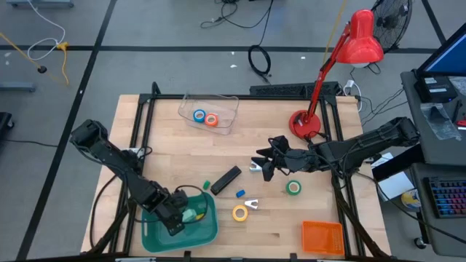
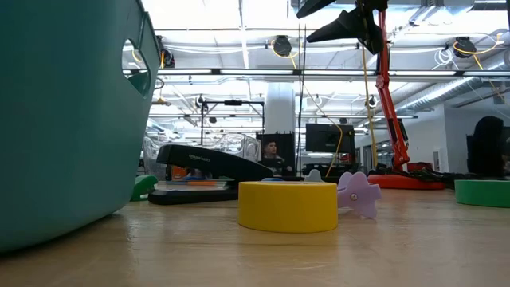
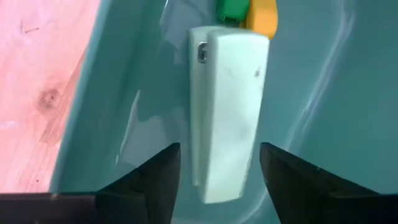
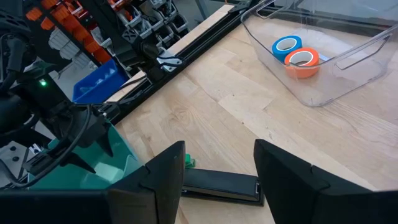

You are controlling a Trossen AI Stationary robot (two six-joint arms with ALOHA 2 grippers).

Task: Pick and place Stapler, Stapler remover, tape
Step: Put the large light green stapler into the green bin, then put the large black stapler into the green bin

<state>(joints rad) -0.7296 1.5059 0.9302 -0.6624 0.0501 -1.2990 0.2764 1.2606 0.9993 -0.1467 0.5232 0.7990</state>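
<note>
A pale stapler [image 3: 227, 112] lies flat on the floor of the teal bin [image 1: 204, 231] at the table's near left. My left gripper [image 3: 219, 177] points down into the bin, open, one finger on each side of the stapler's near end. A black stapler [image 1: 226, 179] lies on the table's middle, with a yellow tape roll [image 1: 240, 212], a purple staple remover [image 1: 252, 204] and a green tape roll [image 1: 293, 188] to its right. Blue and orange tape rolls [image 4: 295, 56] sit in a clear bin [image 1: 227, 116]. My right gripper [image 1: 268, 166] hangs open above the table, right of the black stapler [image 4: 221, 185].
An orange bin [image 1: 322, 237] stands at the near right, a red desk lamp [image 1: 306, 124] at the far right. Small green and yellow bits [image 3: 249, 12] lie in the teal bin beyond the stapler; green [image 1: 206, 185] and blue [image 1: 240, 193] bits lie by the black stapler.
</note>
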